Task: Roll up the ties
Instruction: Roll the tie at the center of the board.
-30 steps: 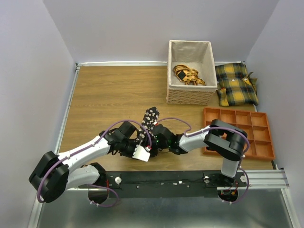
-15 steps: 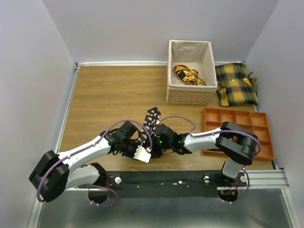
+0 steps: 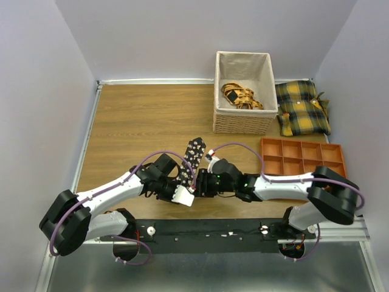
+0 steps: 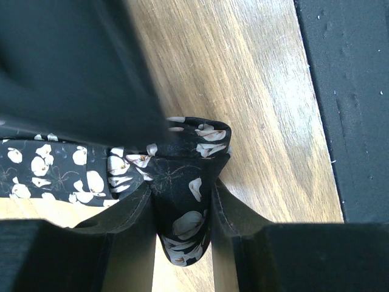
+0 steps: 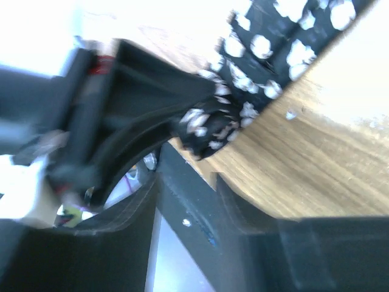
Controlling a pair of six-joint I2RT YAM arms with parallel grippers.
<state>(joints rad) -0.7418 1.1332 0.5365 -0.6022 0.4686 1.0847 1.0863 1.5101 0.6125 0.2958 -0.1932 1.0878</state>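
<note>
Right arm (image 3: 285,184) swung lower | tie coil (image 4: 185,210) pinched in left tool (image 4: 182,193)

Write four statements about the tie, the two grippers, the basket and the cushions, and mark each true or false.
1. The left gripper is shut on a rolled part of the tie. True.
2. The tie lies in the basket. False: it lies on the table; the basket holds yellow-orange straps.
3. The plaid cushions lie right of the basket. True.
4. The right gripper holds the tie. False: its jaws are open and empty, with the tie just ahead of them.
</note>
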